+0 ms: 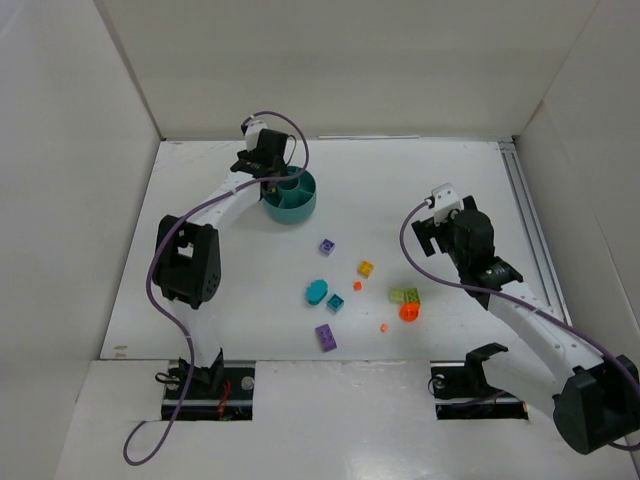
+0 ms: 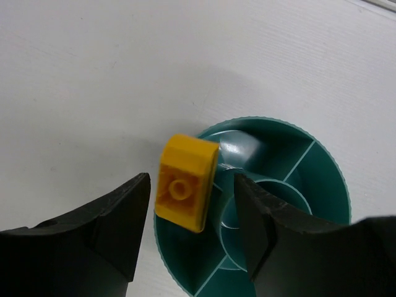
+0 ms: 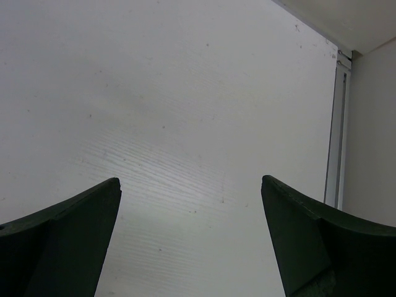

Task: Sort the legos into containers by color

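The round teal dish [image 1: 290,195] stands at the back left of the table. My left gripper [image 1: 266,176] hangs over its near-left rim. In the left wrist view the gripper [image 2: 193,207] is open, and a yellow brick [image 2: 185,182] sits loose between the fingers, touching neither, above the dish [image 2: 322,179]. Loose legos lie mid-table: a purple bit [image 1: 327,246], a yellow brick [image 1: 366,268], a teal oval [image 1: 317,291], a teal brick [image 1: 336,302], a purple brick [image 1: 325,337], a lime green brick [image 1: 405,296] and an orange round piece [image 1: 409,312]. My right gripper [image 1: 437,228] [image 3: 190,182] is open and empty over bare table.
Tiny orange bits [image 1: 357,285] [image 1: 384,327] lie among the legos. White walls enclose the table on the left, back and right. A metal rail [image 3: 337,130] runs along the right edge.
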Available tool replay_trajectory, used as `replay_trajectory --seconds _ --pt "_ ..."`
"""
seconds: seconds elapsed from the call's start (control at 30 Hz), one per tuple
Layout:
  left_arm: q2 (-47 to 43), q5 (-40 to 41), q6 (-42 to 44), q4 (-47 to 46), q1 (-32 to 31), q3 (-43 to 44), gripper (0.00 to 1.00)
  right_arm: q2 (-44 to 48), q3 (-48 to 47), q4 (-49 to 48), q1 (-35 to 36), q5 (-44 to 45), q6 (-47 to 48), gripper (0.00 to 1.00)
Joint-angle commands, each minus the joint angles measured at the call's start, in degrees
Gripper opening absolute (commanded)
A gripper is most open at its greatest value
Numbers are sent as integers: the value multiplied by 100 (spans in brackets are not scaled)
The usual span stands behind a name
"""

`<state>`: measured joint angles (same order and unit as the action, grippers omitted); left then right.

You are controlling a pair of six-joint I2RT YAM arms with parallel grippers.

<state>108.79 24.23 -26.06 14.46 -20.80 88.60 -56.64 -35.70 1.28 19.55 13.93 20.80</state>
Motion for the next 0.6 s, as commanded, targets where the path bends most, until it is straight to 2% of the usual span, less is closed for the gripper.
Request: replay_trajectory --seconds 0.0,0.1,0.17,0.3,0.33,0.4,0.53,0.57 --pt "-507 -85 -83 48 23 -53 54 136 -95 -145 -30 -49 3 100" --pt "-614 -85 -83 48 23 -123 66 250 -95 -145 -30 -49 3 100" --pt "-754 -137 -83 48 23 -185 66 302 -95 -145 -30 -101 3 100" --pt "-1114 -269 -83 48 23 -439 74 303 -42 -145 -30 -408 3 100" --pt "-1210 -322 -83 -4 23 -527 78 303 -42 -145 -30 -627 3 100" --pt "-1570 -427 -83 -57 23 -860 100 111 -164 -93 -30 -874 3 100" --pt "-2483 -813 -205 -355 -117 -1860 100 -267 -314 48 495 -1235 -49 100" --pt "-2486 -893 -206 -408 -178 -1864 100 -373 -367 48 497 -1235 -154 100"
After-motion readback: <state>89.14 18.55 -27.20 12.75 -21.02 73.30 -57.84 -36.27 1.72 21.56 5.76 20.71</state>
